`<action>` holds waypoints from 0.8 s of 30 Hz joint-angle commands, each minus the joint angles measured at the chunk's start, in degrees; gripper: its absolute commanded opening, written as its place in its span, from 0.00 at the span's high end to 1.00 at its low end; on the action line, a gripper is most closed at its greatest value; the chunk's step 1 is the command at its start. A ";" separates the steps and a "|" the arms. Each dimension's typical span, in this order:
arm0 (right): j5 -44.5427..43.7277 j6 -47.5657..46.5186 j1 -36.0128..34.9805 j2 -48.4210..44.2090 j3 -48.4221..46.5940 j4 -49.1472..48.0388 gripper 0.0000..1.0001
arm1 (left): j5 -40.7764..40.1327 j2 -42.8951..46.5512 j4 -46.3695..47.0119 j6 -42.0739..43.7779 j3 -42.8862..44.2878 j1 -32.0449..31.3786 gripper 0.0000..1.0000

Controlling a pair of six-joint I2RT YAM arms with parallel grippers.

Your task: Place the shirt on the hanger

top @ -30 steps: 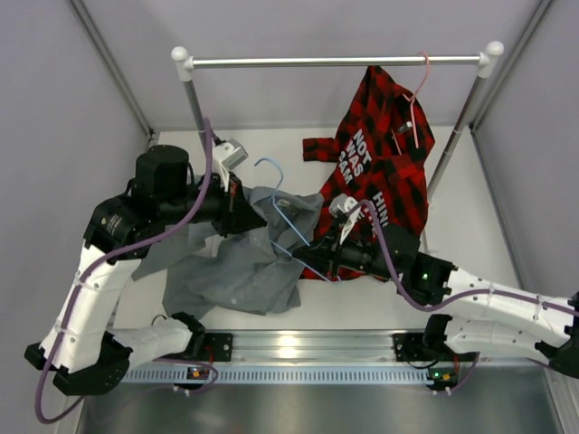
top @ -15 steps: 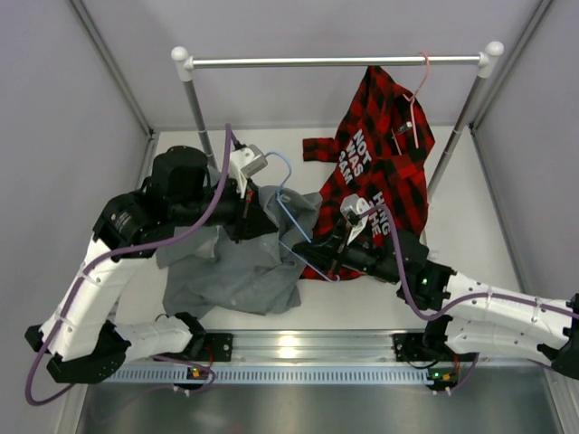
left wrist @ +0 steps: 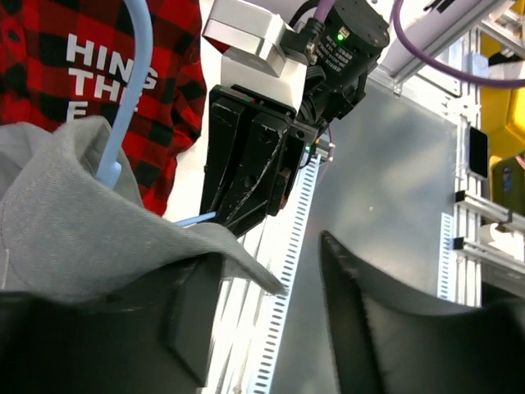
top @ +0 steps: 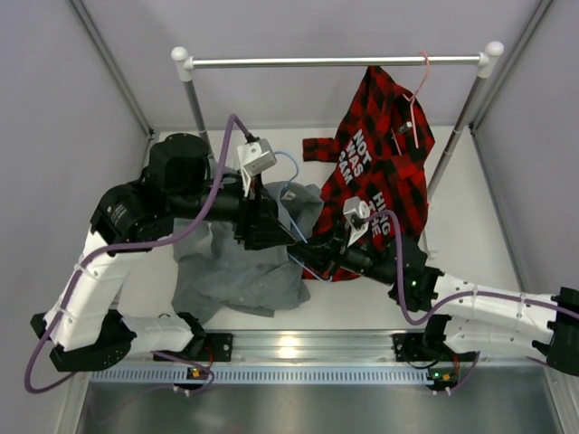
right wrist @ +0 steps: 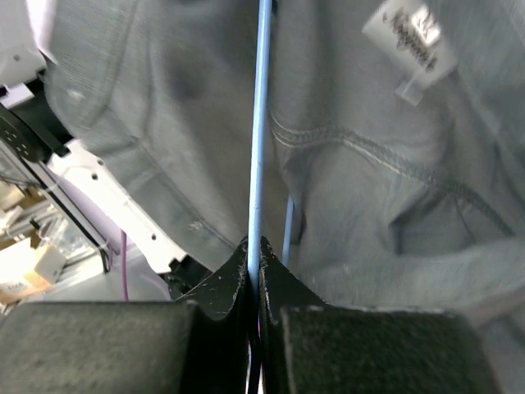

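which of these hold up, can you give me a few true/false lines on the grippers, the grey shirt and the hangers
1. The right gripper is shut on the hanger, pinching its blue wire. True.
2. The left gripper is clamped on the shirt. False: its jaws stand apart, and grey fabric only drapes over one finger.
3. The plaid shirt hangs from the rail. True.
4. The grey shirt hangs on the rail. False: it is bunched low over the table.
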State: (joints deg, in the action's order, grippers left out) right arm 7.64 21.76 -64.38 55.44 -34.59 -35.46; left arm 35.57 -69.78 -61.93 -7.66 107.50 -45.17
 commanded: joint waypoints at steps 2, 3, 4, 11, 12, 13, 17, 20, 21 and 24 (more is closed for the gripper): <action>-1.13 0.65 -0.48 -1.30 0.13 -12.69 1.00 | 1.00 2.10 1.46 3.79 2.79 -0.54 0.38; -1.74 0.74 -0.57 -2.00 1.53 -14.18 1.00 | -2.58 3.76 1.55 5.79 4.37 -0.54 0.33; -2.01 0.65 -0.57 -2.44 2.15 -14.89 1.00 | -4.96 4.99 2.77 6.69 4.38 -0.54 0.33; -2.72 1.09 -0.48 -2.71 5.14 -20.34 1.00 | -13.50 18.36 23.15 14.25 -7.65 -0.45 0.23; -2.72 1.35 -0.48 -2.53 5.32 -20.87 1.00 | -14.47 18.28 23.43 15.82 -7.49 -0.53 0.23; -2.46 1.44 -0.57 -2.44 5.58 -21.31 1.00 | -15.44 17.93 23.44 17.05 -7.40 -0.45 0.23; -0.88 1.10 -0.48 -3.14 7.33 -21.84 1.00 | -19.49 13.90 22.74 23.91 -7.22 -0.45 0.24; 0.88 -0.05 -0.48 -5.07 9.35 -20.97 1.00 | -17.74 10.64 20.37 26.90 -5.12 -0.45 0.38; 1.23 -0.57 -0.48 -6.30 9.80 -20.27 1.00 | -14.08 7.84 17.49 27.78 -2.76 -0.45 0.39; 2.46 -1.63 -0.48 -9.20 11.29 -17.72 1.00 | -6.69 3.26 12.73 28.75 -0.28 -0.45 0.39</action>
State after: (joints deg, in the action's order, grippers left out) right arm 7.55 22.20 -64.38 49.87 -23.24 -48.01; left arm 21.80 -61.93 -43.86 16.86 104.95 -45.54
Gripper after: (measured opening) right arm 0.003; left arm 0.608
